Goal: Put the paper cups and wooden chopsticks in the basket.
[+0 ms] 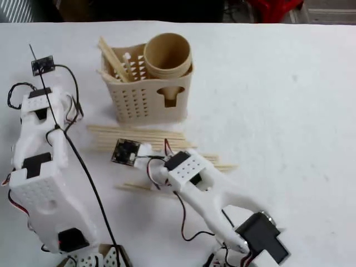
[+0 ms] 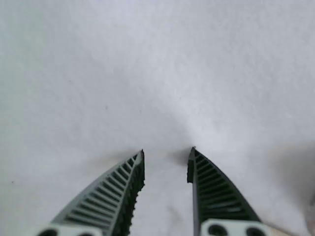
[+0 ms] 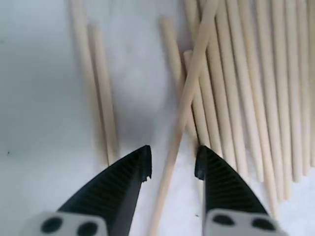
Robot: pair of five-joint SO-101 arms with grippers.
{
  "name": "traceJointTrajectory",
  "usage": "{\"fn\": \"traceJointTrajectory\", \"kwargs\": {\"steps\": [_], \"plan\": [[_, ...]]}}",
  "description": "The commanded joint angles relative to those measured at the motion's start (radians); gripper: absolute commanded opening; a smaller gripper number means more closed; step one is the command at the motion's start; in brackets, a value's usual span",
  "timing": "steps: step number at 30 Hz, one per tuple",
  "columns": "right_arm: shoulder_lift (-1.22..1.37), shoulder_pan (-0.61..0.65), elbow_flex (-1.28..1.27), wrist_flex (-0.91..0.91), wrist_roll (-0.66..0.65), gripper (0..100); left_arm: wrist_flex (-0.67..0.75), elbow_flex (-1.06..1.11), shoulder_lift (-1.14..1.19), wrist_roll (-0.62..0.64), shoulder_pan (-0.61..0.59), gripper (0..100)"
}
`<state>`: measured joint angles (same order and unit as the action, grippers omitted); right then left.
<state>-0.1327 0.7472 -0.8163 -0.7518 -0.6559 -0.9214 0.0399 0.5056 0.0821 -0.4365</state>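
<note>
**Step in hand (judged):** gathering the loose sticks. The cups look done, so chopsticks remain.

**Right gripper** (image 3: pixel 172 164): black ribbed fingers apart, low over the white worktop (image 1: pixel 278 100). They straddle one slanted pale wooden chopstick (image 3: pixel 189 101) that lies crosswise over its neighbours. No contact can be confirmed.

**Left gripper** (image 2: pixel 166 160): fingers apart, holding nothing, over bare worktop on the arm's own side, well away from the sticks.

**Cream perforated plastic basket** (image 1: pixel 147 103): upright at the far middle of the worktop. It holds a nested stack of tan paper cups (image 1: pixel 168 53) and a few leaning chopsticks (image 1: pixel 113 60).

**Loose wooden chopsticks** (image 1: pixel 133 135): thin, round, pale and uniform. They lie in a rough parallel row just in front of the basket, with further sticks beside and beneath the right arm.

**Next move (judged):**
- Close on the slanted stick alone.
- Lift it clear of the row and carry it over the basket rim.
- Release it end-down beside the cups.

**Risk (judged):** the stick is slim and smooth. It may roll, pivot in the grip, or drag the sticks under it.
</note>
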Motion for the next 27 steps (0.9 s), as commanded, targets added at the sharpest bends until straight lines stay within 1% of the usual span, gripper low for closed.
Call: {"fn": "traceJointTrajectory", "kwargs": {"steps": [1, 3, 6, 7, 11, 15, 21, 24, 27], "plan": [[-0.001, -0.016, 0.052, 0.015, 0.032, 8.8, 0.015, -0.009, -0.008, -0.002, 0.008, 16], [-0.001, -0.018, 0.052, 0.016, 0.043, 1.5, 0.015, -0.009, -0.008, -0.002, 0.008, 16], [-0.001, -0.018, 0.052, 0.015, 0.052, 3.1, 0.015, -0.009, -0.008, -0.002, 0.008, 16], [-0.002, -0.024, 0.054, 0.015, 0.061, 1.9, 0.015, -0.009, -0.008, -0.002, 0.008, 16], [-0.064, -0.070, 0.052, 0.007, 0.069, 1.7, 0.015, -0.009, -0.008, -0.002, 0.008, 16], [-0.217, -0.104, 0.052, -0.056, 0.075, 1.7, 0.015, -0.009, -0.008, 0.000, 0.008, 16], [-0.533, -0.137, 0.060, -0.073, 0.210, 1.7, 0.015, -0.009, -0.008, -0.003, 0.008, 16], [-0.654, -0.120, 0.123, -0.073, 0.245, 1.7, 0.015, -0.009, -0.008, -0.003, 0.008, 16], [-0.700, -0.104, 0.261, -0.071, 0.250, 1.7, 0.015, -0.009, -0.008, -0.003, 0.008, 16]]}}
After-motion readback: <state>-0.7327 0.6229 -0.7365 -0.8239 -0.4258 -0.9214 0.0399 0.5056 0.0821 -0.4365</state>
